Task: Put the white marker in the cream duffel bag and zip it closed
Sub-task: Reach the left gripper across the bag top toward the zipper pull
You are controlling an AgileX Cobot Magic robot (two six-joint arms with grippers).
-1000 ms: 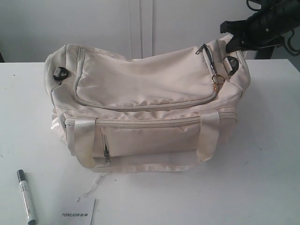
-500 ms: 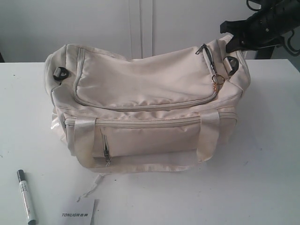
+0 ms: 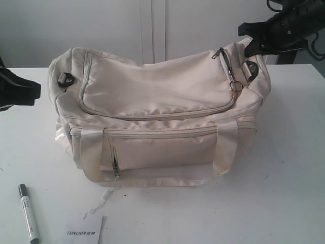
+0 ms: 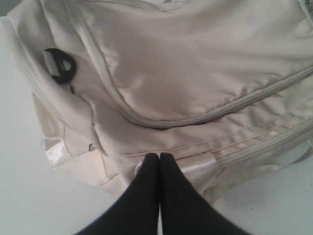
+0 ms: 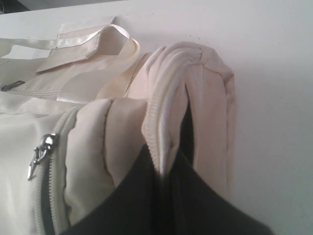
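a robot lab bench, not a home or shop

a plain white table (image 3: 284,193) stands against a flat white panelled wall (image 3: 203,25) with straight vertical seams (image 3: 152,30). black machine arms come in over it, the right arm (image 3: 289,25) at the far corner and the left arm (image 3: 15,89) at the side edge. on the tabletop a cream duffel bag (image 3: 157,86), a white marker (image 3: 28,213) and a small printed card (image 3: 85,231) lie apart from one another under even indoor light.
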